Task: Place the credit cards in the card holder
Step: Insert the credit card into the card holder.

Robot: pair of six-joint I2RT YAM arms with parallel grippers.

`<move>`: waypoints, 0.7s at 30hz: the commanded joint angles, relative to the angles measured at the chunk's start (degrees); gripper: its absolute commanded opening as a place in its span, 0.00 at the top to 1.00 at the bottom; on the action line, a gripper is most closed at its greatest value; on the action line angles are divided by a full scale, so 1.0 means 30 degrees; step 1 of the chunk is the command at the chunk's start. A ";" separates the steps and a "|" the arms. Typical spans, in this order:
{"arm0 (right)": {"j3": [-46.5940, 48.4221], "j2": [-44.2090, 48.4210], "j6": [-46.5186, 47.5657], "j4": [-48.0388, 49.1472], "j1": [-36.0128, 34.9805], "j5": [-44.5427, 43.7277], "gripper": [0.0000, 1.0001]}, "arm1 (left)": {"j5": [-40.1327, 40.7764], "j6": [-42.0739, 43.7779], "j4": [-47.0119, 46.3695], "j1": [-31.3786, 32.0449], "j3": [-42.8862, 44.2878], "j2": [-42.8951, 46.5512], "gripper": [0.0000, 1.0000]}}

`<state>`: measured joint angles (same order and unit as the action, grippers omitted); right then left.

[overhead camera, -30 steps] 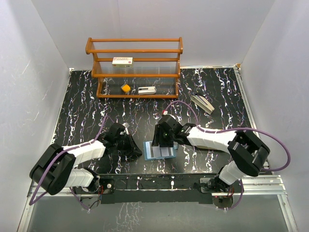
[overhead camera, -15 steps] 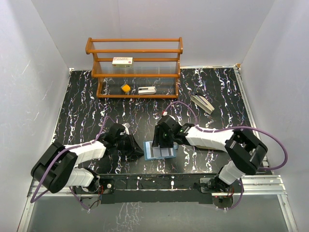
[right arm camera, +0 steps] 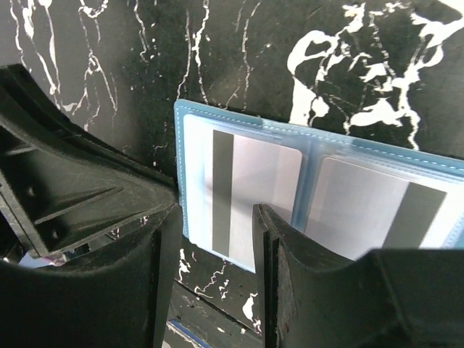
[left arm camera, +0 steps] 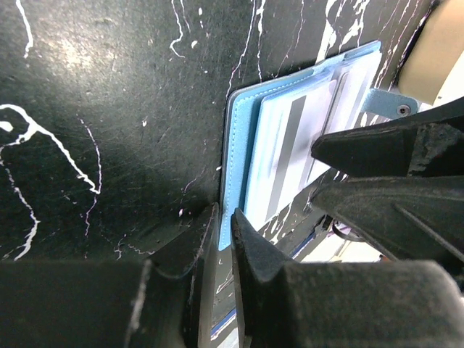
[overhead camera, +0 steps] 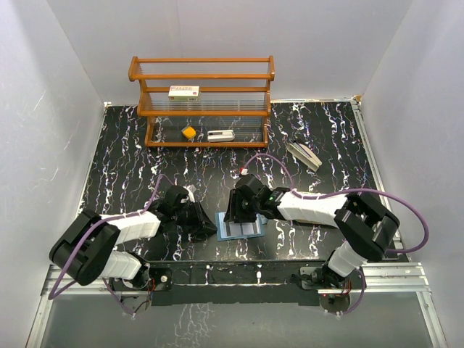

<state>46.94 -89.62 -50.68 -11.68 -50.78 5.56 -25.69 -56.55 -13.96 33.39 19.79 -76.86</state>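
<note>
**Q:** Where was the card holder (overhead camera: 245, 229) located?

**A:** It was laid open and flat on the desk (overhead camera: 130, 167), near the front edge and between the two arms. The pale blue slotted inside was turned upward, and a small clasp tab was seen at one edge in the left wrist view.

**Q:** Where were the credit cards (right arm camera: 254, 185) found?

**A:** Two pale cards, each crossed by a dark grey stripe, were seen lying side by side within the clear pockets of the holder.

**Q:** How was the right claw (right arm camera: 216, 210) arranged?

**A:** It was lowered over the holder with its fingers spread apart. They were set astride the near end of the card by the holder's outer edge. Nothing was gripped.

**Q:** And the left claw (left arm camera: 223, 217)?

**A:** It was brought low to the desk just beside the holder's outer edge, with its tips pointed at that edge. The fingers were drawn nearly together, so that only a narrow slit was left. Whether anything thin was pinched in that slit could not be told.
</note>
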 commanded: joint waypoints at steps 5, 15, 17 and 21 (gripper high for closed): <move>-0.0100 0.0409 0.0162 0.0931 -0.0123 -0.0241 0.57 | -0.0121 0.0233 0.0335 0.0064 0.0115 0.0099 0.87; -0.0140 0.0907 0.0237 -0.0910 -0.0117 -0.2144 0.51 | -0.0143 0.0248 0.0182 0.0067 0.0113 -0.0278 0.94; -0.0148 0.0775 0.0279 -0.0843 -0.0122 -0.2100 0.50 | -0.0126 0.0291 0.0220 0.0074 0.0163 -0.0293 0.95; -0.0246 0.0500 0.0308 -0.0189 -0.0123 -0.1484 0.51 | -0.0137 0.0279 0.0186 0.0074 0.0200 -0.0416 0.95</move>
<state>46.28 -88.60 -50.43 -14.48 -50.94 1.26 -26.00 -56.53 -14.35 33.39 19.81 -77.56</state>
